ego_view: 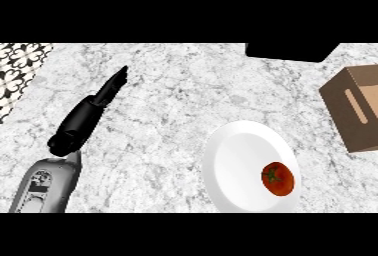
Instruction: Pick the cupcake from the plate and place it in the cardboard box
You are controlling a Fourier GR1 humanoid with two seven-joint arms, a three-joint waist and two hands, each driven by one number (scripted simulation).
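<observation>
Fingers of the left hand are held straight and together, pointing up and away over the marble table; nothing is carried in them and nothing is touched. The hand is seen at the view's left, on a grey forearm that enters from the lower edge, and it is well apart from every object of the task. The right hand is not shown anywhere, so nothing can be said of it.

Further out, to the right of the hand, a white plate is set on the table. On its lower right part a round red thing with a green stalk is lying; it is read more as a tomato than as a cupcake, and no other food is seen on the plate. It is taken to be the thing meant by the task. Beyond the plate, at the right edge, the cardboard box is found, partly cut off by the frame, with a slot in its side; what it contains cannot be made out. A dark block is seen at the top edge.

Nothing of the task is judged done: the red thing is not yet grasped, lifted or carried. Reaching, picking and placing in the box are all left.
</observation>
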